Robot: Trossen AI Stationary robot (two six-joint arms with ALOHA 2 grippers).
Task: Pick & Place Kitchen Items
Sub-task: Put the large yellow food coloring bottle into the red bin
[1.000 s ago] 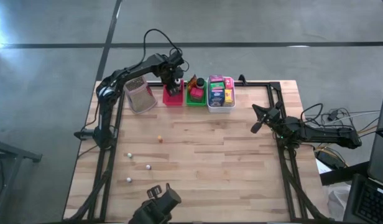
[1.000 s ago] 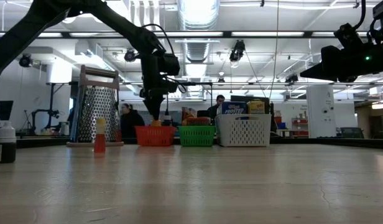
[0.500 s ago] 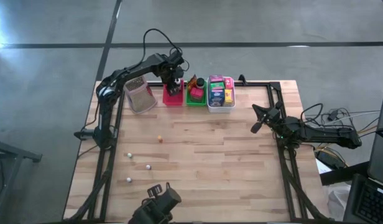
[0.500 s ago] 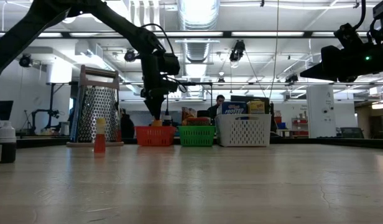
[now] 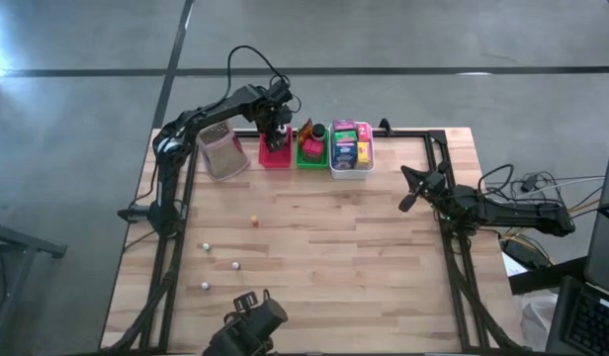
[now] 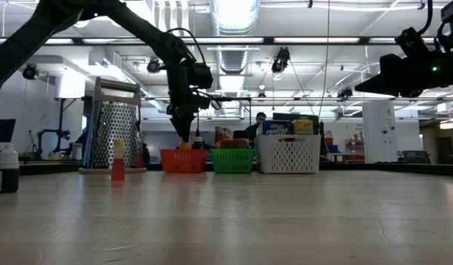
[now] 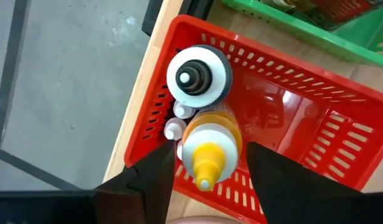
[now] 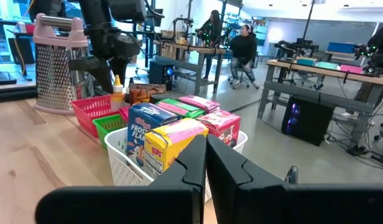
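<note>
My left gripper (image 5: pixel 275 133) hangs open over the red basket (image 7: pixel 316 130) at the table's far edge, fingers pointing down. An orange bottle with a yellow cap (image 7: pixel 210 149) stands upright in the basket between the fingers, with a thin gap on each side. Beside it in the basket stand a dark bottle with a white ribbed cap (image 7: pixel 198 74) and tiny pale bottles (image 7: pixel 176 127). The left gripper also shows in the low view (image 6: pixel 184 132) just above the basket (image 6: pixel 184 160). My right gripper (image 5: pixel 407 201) waits shut at the table's right side, level (image 8: pixel 206 149).
A green basket (image 5: pixel 310 150) and a white basket of packets (image 5: pixel 350 163) stand right of the red one, a metal grater (image 5: pixel 223 153) to its left. Small bottles (image 5: pixel 205 247) (image 5: pixel 235 265) (image 5: pixel 205 286) and an orange one (image 5: pixel 253 221) stand on the table's left half.
</note>
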